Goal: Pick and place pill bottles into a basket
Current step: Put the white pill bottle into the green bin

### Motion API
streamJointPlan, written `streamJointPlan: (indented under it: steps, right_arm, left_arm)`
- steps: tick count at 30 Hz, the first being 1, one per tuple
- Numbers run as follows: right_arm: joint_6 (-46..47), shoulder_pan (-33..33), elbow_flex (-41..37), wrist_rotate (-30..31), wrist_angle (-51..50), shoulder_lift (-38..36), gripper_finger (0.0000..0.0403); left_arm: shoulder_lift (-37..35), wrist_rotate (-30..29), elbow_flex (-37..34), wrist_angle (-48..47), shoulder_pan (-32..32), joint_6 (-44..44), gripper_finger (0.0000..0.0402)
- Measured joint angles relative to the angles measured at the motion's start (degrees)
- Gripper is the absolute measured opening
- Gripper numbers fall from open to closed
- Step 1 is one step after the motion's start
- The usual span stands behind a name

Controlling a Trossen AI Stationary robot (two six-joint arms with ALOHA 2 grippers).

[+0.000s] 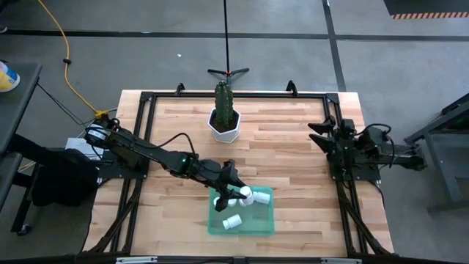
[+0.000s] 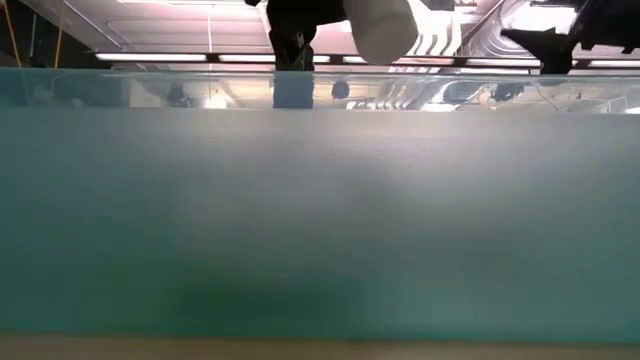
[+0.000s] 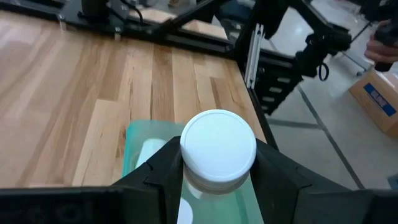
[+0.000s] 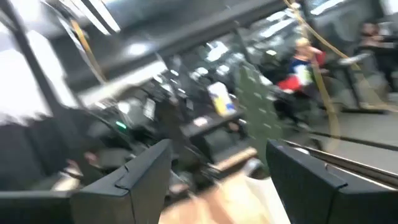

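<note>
White pill bottle (image 3: pixel 217 149) sits clamped between the fingers of the left gripper (image 1: pixel 236 192) — held above the green basket (image 1: pixel 262 224), over its far edge. Inside the basket lie more pill bottles (image 1: pixel 232 221). Beyond the basket stands a cactus pot (image 1: pixel 224 125). Well right of the basket, the right gripper (image 1: pixel 319 135) is moving — fingers apart, empty.

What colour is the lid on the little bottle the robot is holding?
White. The pill bottle in the left gripper has a plain white cap, clearest in the left wrist view.
</note>
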Motion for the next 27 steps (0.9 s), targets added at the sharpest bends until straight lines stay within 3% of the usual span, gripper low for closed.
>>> streamJointPlan:
  steps: [9,12,15,19,22,27]
  right_arm:
    - [-1.7,0.0,0.9,9.9,-14.0,-1.3,0.0252]
    - [-3.5,0.0,1.0,10.4,-18.5,-1.2,0.0252]
    - [-2.5,0.0,1.0,7.4,-18.2,-1.2,0.0252]
    - [-12.1,0.0,1.0,-4.9,-16.9,-1.2,0.0252]
    - [-13.7,0.0,1.0,-10.7,-16.2,-1.2,0.0252]
    - [-16.2,0.0,0.1,-13.9,-17.1,-1.2,0.0252]
  left_arm:
    - [0.0,-0.4,0.0,0.6,0.0,0.4,0.0188]
    - [0.0,-0.5,0.0,0.7,0.0,0.4,0.0188]
    - [0.0,-0.5,0.0,0.7,0.0,0.4,0.0188]
    - [0.0,-0.5,0.0,0.7,0.0,0.5,0.0188]
    - [0.0,-0.5,0.0,0.7,0.0,1.0,0.0188]
    - [0.0,-1.0,0.0,0.7,0.0,1.5,0.0188]
